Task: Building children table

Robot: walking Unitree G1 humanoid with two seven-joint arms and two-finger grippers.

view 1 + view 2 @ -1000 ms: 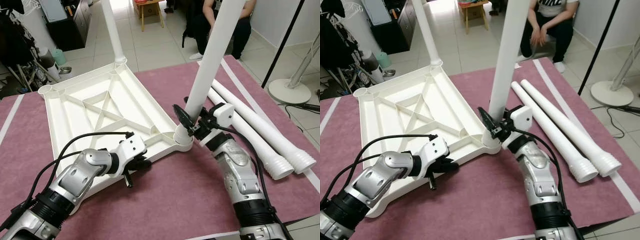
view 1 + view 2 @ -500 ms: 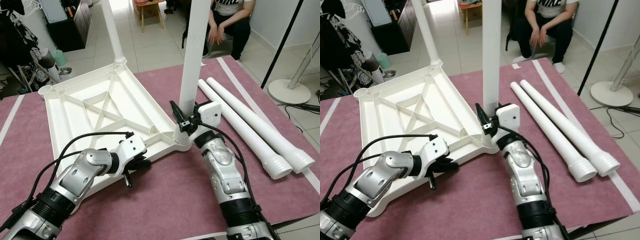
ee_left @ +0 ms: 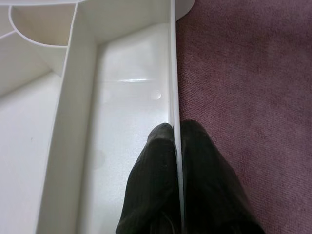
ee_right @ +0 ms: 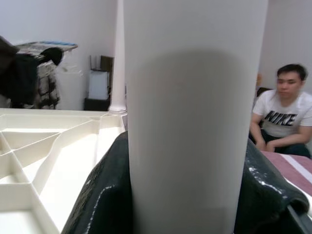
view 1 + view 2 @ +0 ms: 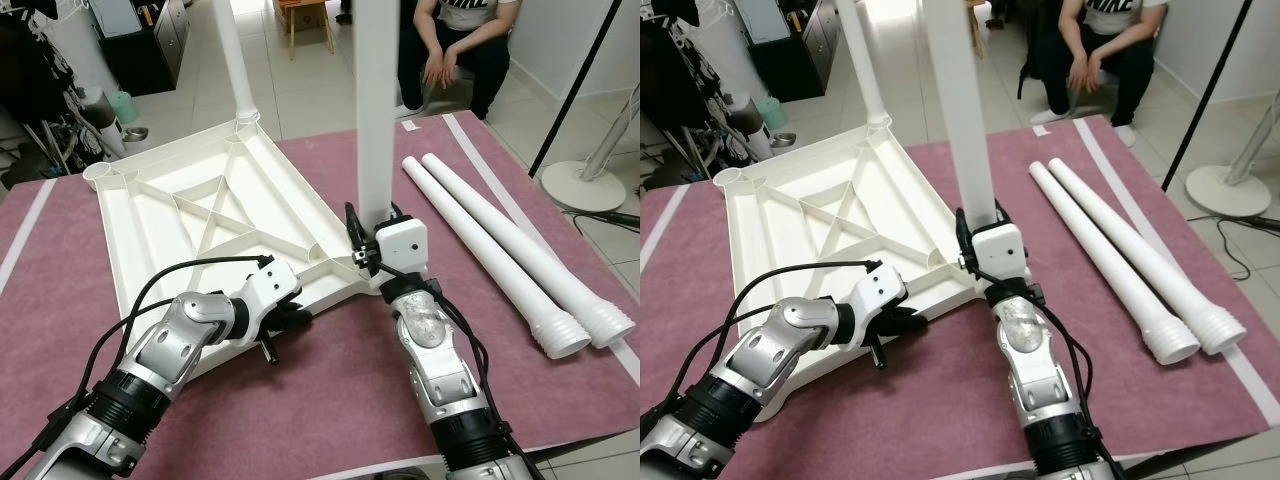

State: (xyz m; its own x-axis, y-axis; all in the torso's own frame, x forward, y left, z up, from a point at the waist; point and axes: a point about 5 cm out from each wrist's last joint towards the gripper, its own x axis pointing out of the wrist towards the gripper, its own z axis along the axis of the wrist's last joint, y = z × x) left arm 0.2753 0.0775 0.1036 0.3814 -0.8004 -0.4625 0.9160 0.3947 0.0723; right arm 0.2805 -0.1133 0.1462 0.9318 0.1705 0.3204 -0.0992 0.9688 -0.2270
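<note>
Both sets of jaws are clamped. The right gripper [image 5: 368,243] pinches the leg [image 5: 374,110] just above its foot, a black finger [image 4: 105,195] on either side of the white tube; the left gripper [image 3: 174,146] nips the thin near wall of the tabletop [image 5: 200,215], one finger inside the rim and one outside.

The tabletop lies upside down on the mat [image 5: 330,400], ribs up, left of centre in the head views. The held leg stands nearly upright at its 4 o'clock corner, foot at the corner socket [image 5: 372,283]. Another leg [image 5: 232,60] already stands in the 12 o'clock corner, and the socket [image 5: 97,177] at 10 o'clock is empty. Two spare legs [image 5: 505,250] lie side by side on the mat at 3 o'clock, well apart from the tabletop. A seated person [image 5: 455,40] is at 1 o'clock, and a fan base [image 5: 580,185] at 2 o'clock.

The step in hand looks like seating the second leg. Next, I judge, it must be kept plumb and pressed or twisted home while the left gripper steadies the tabletop.

The right wrist hides the socket joint, so how deep the leg sits cannot be told. Both standing legs are cut off at the top.
</note>
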